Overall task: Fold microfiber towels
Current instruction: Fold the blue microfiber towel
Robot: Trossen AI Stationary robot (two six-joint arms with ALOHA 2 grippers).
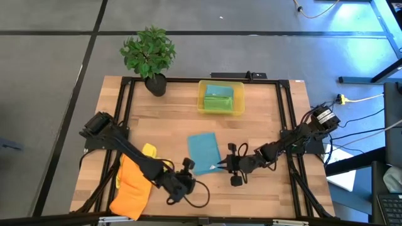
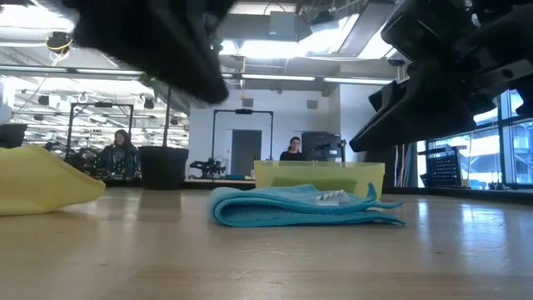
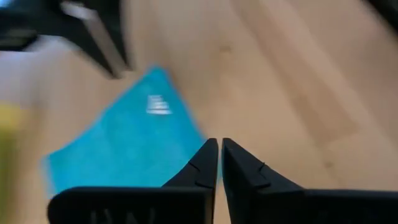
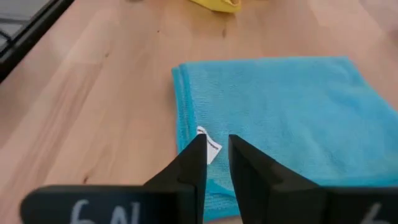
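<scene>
Your folded teal towel lies mid-tabletop. The right end effector, fingers slightly apart, holds nothing by its tagged edge; the left end effector is together. Snagging that edge could undo the fold.

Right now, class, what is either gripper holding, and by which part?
Nothing. The left gripper is shut on air beside the teal towel. The right gripper, slightly parted, sits at the towel's edge by its white tag, not pinching it.

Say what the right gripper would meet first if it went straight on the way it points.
Most likely the blue towel: the right gripper sits at its edge by the white tag, fingers slightly apart, aimed across the cloth. Its height above it is unclear.
</scene>
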